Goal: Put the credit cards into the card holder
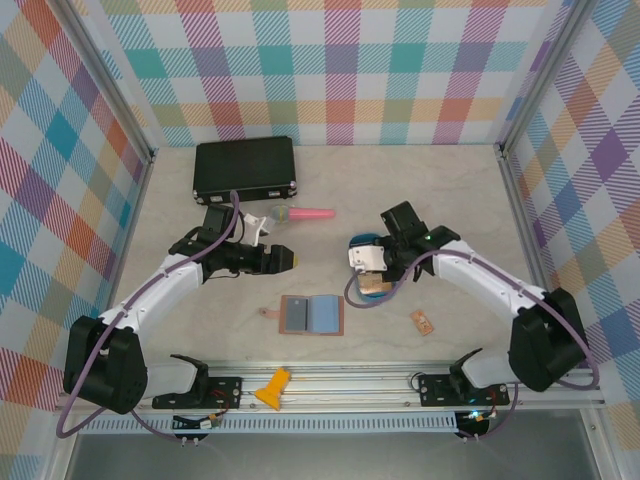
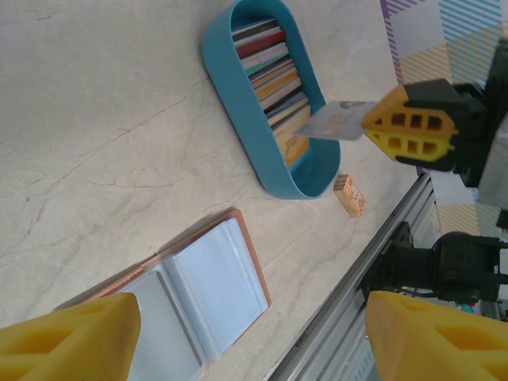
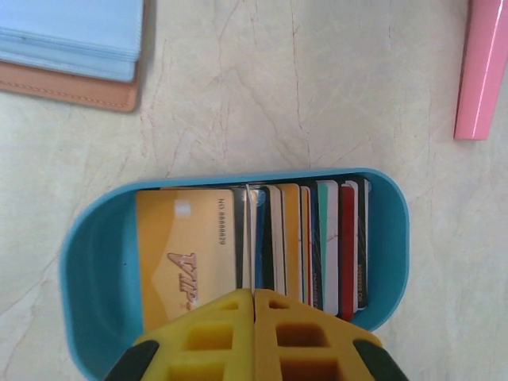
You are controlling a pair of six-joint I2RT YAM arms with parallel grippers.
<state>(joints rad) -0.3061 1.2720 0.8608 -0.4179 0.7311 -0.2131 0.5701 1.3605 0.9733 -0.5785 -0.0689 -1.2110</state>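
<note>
The card holder (image 1: 312, 314) lies open and flat on the table, grey-blue inside up, also under my left wrist (image 2: 210, 290). Several credit cards (image 3: 317, 238) stand on edge in a blue oval tray (image 3: 87, 262), with an orange one (image 3: 186, 246) at one end. My right gripper (image 3: 253, 295) hangs over the tray (image 1: 360, 241), shut on a pale credit card (image 2: 333, 121) that it holds above the stack. My left gripper (image 1: 290, 258) hovers left of the tray and above the holder, jaws wide open with nothing between them (image 2: 246, 349).
A large black case (image 1: 245, 167) sits at the back left. A pink stick (image 1: 310, 212) lies behind the grippers. A small orange box (image 1: 422, 321) rests right of the holder. The metal rail (image 1: 340, 380) runs along the near edge, with a yellow piece (image 1: 273, 388) on it.
</note>
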